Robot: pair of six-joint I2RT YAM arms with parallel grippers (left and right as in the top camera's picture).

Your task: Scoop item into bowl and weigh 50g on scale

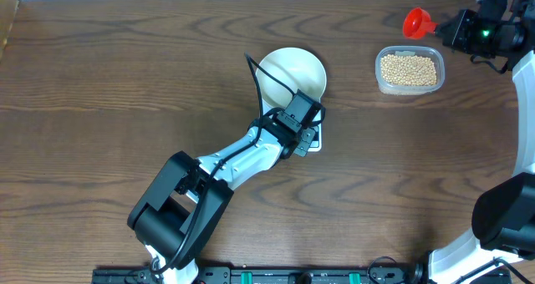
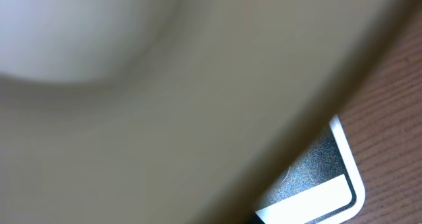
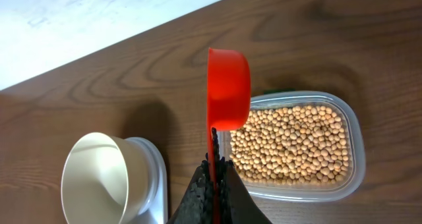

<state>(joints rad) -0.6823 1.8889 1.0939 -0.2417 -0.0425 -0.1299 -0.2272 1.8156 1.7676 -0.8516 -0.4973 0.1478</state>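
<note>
Overhead, the white bowl [image 1: 291,73] sits near the middle of the wooden table [image 1: 100,83], at the far end of the scale [image 1: 313,144]. Only a small white corner of the scale shows past the left arm. The left gripper [image 1: 303,115] is right at the bowl's near rim, over the scale. Its fingers are hidden from above, so I cannot tell whether they are spread or pinched on the rim.

The left wrist camera does not help. A pale blur of bowl [image 2: 132,85] fills nearly the whole view, with one corner of the scale [image 2: 343,192] and some wood grain at the lower right.

At the far right corner, the right gripper [image 1: 451,29] is clamped on the handle of a red scoop [image 1: 416,22]. It holds the scoop just behind a clear plastic tub [image 1: 409,70], and the beans [image 1: 408,69] lie inside the tub in a tan layer. I see none in the bowl.

From the right wrist camera, the right gripper [image 3: 213,163] has its dark fingers [image 3: 198,191] pressed together around the thin handle. The scoop [image 3: 229,89] points away with its cup above the table, at the tub's [image 3: 353,128] far left corner. The cup's inside is turned out of sight. The beans [image 3: 290,145] cover the tub's floor. To the left, well apart from the tub, the bowl [image 3: 99,178] sits upright, with its mouth turned up. It rests on the white scale [image 3: 157,174] beneath it.
</note>
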